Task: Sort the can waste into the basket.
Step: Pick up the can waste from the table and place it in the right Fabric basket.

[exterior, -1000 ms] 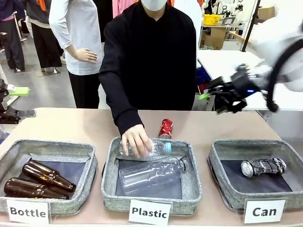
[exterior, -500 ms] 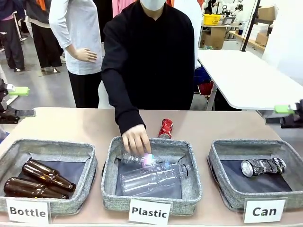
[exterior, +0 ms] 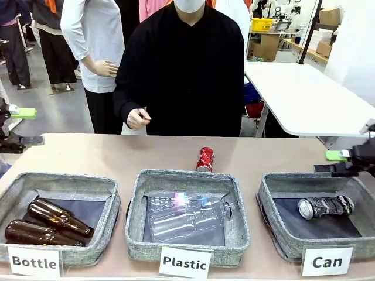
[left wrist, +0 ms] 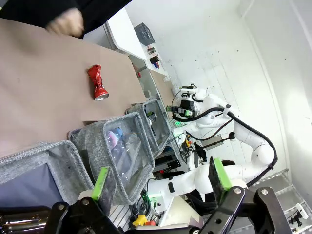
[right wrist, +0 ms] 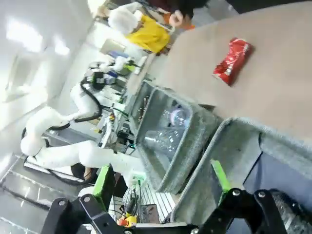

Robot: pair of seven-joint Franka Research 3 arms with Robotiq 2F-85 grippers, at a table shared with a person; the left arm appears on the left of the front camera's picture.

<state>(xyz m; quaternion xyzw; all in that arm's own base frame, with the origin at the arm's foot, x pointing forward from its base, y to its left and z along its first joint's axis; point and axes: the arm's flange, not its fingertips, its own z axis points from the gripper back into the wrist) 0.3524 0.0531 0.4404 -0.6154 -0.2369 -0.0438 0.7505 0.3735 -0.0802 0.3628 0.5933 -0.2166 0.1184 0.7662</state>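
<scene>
Frontally, patterned can (exterior: 326, 206) lies in basket (exterior: 275, 187) (wrist views: left gripper (left wrist: 160, 178), right gripper (right wrist: 161, 178) spread).

A white table (exterior: 304, 93) stands on grey floor (exterior: 64, 111).

A robotics lab in an open hall: a white robot arm (left wrist: 248, 139) with trailing cables stands at a tan table (exterior: 82, 153) bearing 3 grey baskets (exterior: 187, 177) with printed signs; beyond are a bare white worktable (exterior: 304, 93), a yellow crate (exterior: 262, 23), cardboard boxes (exterior: 329, 16) and a grey floor (exterior: 58, 111).
</scene>
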